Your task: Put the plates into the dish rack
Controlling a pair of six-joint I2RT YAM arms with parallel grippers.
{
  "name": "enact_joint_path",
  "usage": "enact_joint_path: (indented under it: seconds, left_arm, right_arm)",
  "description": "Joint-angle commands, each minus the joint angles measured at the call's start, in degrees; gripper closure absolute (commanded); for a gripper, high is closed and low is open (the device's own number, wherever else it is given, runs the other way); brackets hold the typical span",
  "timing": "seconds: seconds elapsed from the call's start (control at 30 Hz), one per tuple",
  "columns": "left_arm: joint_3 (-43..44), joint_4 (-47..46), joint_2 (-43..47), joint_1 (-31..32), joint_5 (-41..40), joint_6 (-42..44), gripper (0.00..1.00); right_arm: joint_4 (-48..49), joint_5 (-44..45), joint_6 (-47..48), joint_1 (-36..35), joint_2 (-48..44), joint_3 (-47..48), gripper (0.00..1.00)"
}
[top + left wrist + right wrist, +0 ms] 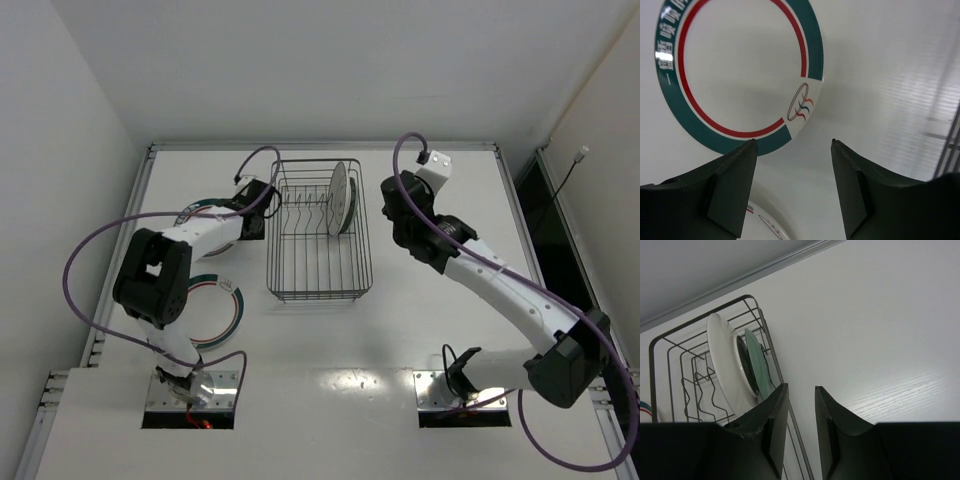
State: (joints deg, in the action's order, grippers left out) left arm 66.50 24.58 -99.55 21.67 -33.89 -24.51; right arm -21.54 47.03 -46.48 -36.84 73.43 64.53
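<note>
Left tool [793,143] wide apart, empty, over ringed plate [740,65] flat on worktop [890,75]. R tool [801,386] narrow gap, empty, near dish rack [320,290]; big white plate [338,195] upright inside, smaller one [756,365] beside it, poss. greenish.

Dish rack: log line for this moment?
dish rack: two plates upright | table: two ringed plates | left tool open | right tool open
</note>
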Motion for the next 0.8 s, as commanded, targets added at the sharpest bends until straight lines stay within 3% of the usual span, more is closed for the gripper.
enact_joint_path:
  seconds: [0.0, 0.3, 0.53, 0.63, 0.67, 0.7, 0.77]
  left_arm:
    - [2.1, -0.1, -2.9, 0.2, -2.1, 1.7, 0.43]
    - [3.3, 0.5, -9.5, -0.8, -4.3, 1.7, 0.43]
    - [3.3, -0.7, -12.7, -4.0, -2.3, 2.8, 0.54]
    - [3.3, -1.3, -14.0, -5.3, -1.8, 3.5, 0.63]
    - [3.3, -2.0, -14.5, -5.3, -1.8, 3.5, 0.76]
    - [2.7, -2.0, -14.5, -5.3, -2.3, 3.5, 0.97]
    - [3.4, -0.9, -15.2, -5.3, -3.8, 3.5, 1.00]
  right_arm:
    - [4.0, -2.7, 0.2, 1.2, 0.7, -0.1, 0.76]
    - [6.0, -5.7, 0.2, 3.0, -0.4, -2.6, 0.76]
    - [6.0, -6.2, 0.2, 4.1, -0.9, -3.1, 0.76]
    - [6.0, -6.8, 0.8, 4.6, -1.4, -3.1, 0.76]
    - [6.0, -6.8, 0.8, 5.2, -1.4, -3.1, 0.76]
    - [6.0, -6.8, 0.8, 5.2, -2.0, -3.6, 0.76]
    - [6.0, -7.3, 0.8, 5.2, -2.0, -3.6, 0.76]
